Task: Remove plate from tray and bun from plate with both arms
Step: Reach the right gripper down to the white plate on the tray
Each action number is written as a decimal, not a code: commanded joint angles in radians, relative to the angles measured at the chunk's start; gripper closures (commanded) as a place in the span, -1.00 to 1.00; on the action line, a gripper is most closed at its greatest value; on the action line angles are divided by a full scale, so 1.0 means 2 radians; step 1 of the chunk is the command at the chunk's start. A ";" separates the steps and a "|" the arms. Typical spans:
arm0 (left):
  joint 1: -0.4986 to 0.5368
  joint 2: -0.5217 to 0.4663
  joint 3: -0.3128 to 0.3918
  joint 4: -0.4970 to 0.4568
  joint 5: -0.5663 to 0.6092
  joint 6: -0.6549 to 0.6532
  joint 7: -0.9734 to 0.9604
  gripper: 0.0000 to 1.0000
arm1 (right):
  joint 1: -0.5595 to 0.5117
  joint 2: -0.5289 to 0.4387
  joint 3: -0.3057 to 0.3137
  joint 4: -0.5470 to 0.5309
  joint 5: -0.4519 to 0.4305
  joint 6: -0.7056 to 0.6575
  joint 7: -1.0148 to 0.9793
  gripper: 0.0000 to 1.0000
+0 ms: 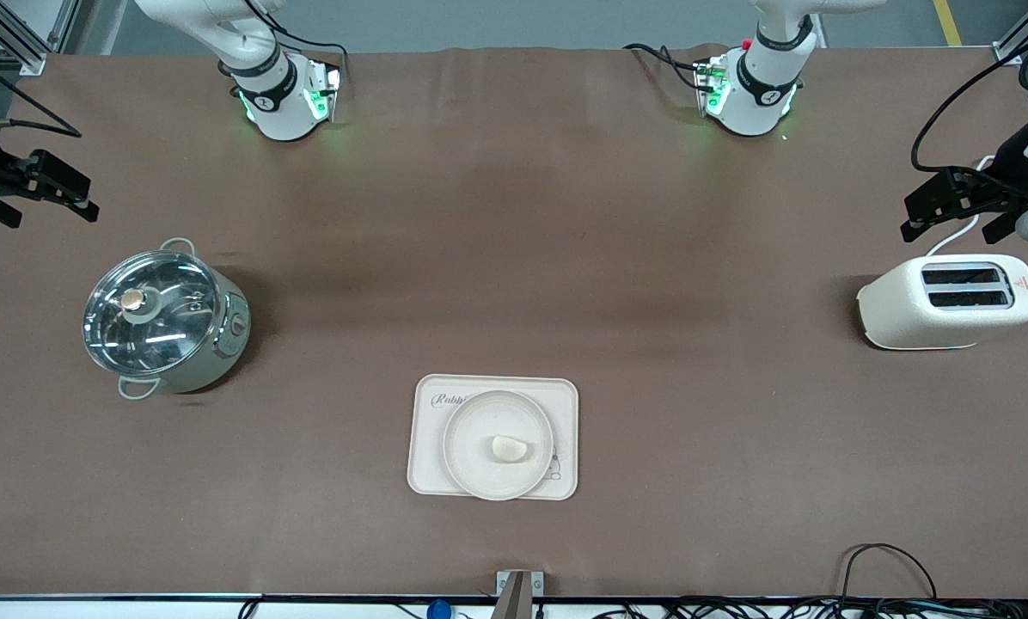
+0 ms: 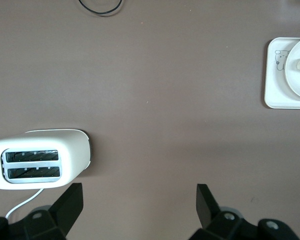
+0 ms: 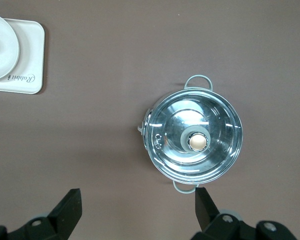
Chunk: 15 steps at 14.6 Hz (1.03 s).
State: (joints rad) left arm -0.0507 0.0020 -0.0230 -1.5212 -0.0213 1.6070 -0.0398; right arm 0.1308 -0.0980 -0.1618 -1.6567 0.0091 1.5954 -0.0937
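The round cream-white plate [image 1: 497, 444] sits on the rabbit-print tray [image 1: 492, 436], near the front camera at mid-surface, with the small pale bun [image 1: 511, 448] lying in it. The left end effector [image 1: 952, 205] hovers spread above the toaster [image 1: 949, 301]; the right end effector [image 1: 37, 191], apparently also spread, hangs near the lidded pot [image 1: 163, 318].

Brown table [image 1: 514, 223]; grey floor [image 1: 514, 21] past its edge
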 commanded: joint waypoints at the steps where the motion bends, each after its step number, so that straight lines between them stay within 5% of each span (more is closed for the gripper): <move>1: -0.004 0.001 0.002 0.009 0.008 -0.005 0.003 -1.00 | -0.005 -0.006 0.006 -0.005 -0.005 0.002 -0.001 -1.00; 5: -0.002 0.002 0.002 0.009 0.006 -0.005 0.003 -1.00 | -0.001 0.003 0.006 0.000 0.000 0.008 -0.001 -1.00; 10: -0.005 0.001 -0.002 0.008 0.008 -0.007 0.002 -1.00 | 0.014 0.119 0.008 0.060 0.060 0.062 0.003 -1.00; 15: -0.004 0.002 -0.002 0.008 0.008 -0.007 0.005 -1.00 | 0.052 0.212 0.008 0.066 0.115 0.175 0.028 -1.00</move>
State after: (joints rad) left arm -0.0560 0.0020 -0.0257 -1.5200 -0.0213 1.6066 -0.0398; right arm 0.1953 0.2624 -0.1420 -1.5638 0.2185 1.9055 -0.0686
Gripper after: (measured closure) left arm 0.000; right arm 0.000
